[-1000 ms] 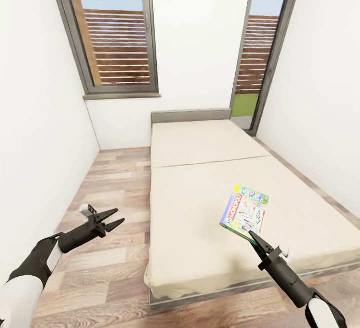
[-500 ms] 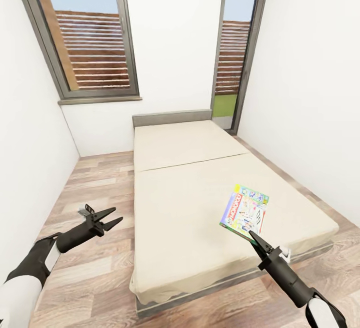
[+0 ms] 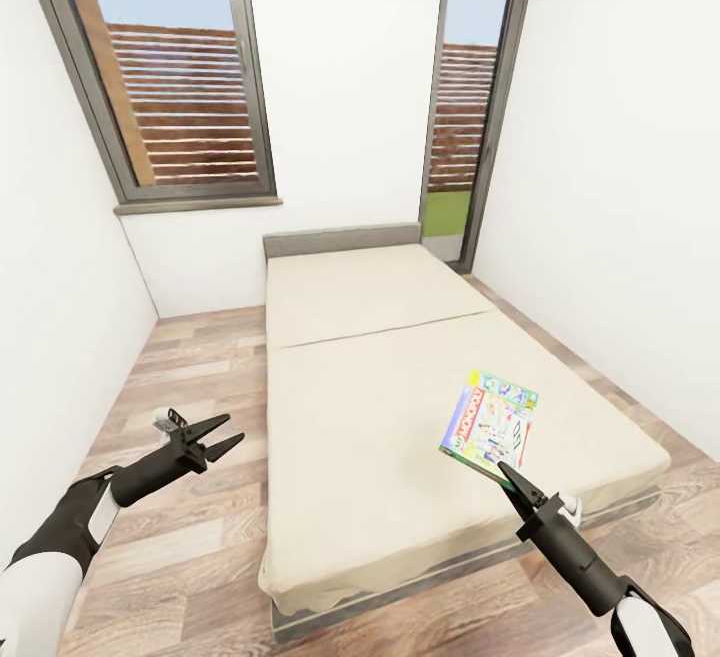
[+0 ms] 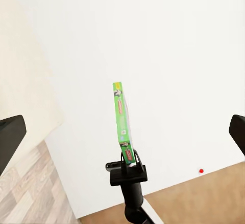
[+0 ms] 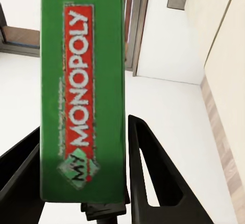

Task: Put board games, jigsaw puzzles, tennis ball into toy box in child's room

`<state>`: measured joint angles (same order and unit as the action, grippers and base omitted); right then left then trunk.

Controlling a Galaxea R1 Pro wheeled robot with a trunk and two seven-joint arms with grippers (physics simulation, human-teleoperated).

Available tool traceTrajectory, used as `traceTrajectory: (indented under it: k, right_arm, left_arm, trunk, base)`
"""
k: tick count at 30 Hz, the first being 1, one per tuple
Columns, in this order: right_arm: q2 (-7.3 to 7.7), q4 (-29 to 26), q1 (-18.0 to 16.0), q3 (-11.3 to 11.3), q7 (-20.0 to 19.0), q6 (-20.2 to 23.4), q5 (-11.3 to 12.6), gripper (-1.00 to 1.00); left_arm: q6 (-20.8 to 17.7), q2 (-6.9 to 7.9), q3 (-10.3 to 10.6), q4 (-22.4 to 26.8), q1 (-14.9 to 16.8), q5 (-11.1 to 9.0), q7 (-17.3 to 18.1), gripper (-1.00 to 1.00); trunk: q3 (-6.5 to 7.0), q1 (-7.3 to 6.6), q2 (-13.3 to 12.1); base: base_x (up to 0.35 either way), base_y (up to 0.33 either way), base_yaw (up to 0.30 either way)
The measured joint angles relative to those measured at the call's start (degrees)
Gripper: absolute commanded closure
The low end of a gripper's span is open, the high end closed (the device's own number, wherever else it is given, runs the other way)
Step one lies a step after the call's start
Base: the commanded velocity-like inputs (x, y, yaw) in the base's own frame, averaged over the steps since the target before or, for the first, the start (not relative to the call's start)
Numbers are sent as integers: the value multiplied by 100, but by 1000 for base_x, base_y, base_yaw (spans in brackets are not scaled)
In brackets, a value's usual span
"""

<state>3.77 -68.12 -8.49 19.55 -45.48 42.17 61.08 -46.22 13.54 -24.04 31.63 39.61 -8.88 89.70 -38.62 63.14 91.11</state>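
My right gripper (image 3: 505, 472) is shut on the lower edge of a white-green board game (image 3: 490, 424) with a red band. It holds the box tilted in the air above the near right part of the bed (image 3: 370, 377). The right wrist view shows the box's green edge (image 5: 81, 91) with its red Monopoly band standing between the dark fingers (image 5: 148, 173). From the left wrist view the board game (image 4: 121, 119) is edge-on, clamped in the right gripper (image 4: 127, 158). My left gripper (image 3: 233, 430) hangs open over the wooden floor left of the bed, with nothing in it.
The beige bed with a grey headboard (image 3: 340, 239) takes up the middle of a narrow room. White walls stand close on both sides. A window (image 3: 170, 87) is at the back left and a tall glass door (image 3: 465, 107) at the back right. Wooden floor (image 3: 190, 357) runs along the bed's left side.
The whole picture has shifted, so the bed now sits further left: the camera has turned. Both arms keep their pose, and the board game stays in the right gripper.
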Motion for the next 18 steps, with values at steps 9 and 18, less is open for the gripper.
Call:
traceTrajectory:
  k: [9, 18]
  right_arm:
    - [-4, -10, 0, 0, 103, -7, -36, 100]
    - [306, -443, 0, -3, 1204, 36, -223, 100]
  left_arm:
    - [2, 0, -1, 1, 0, 0, -17, -100]
    - [-2, 2, -1, 1, 0, 0, -46, -100]
  trunk:
    - [162, -198, -361]
    - [323, -396, -722]
  base:
    - [0, 0, 0]
    - [0, 0, 0]
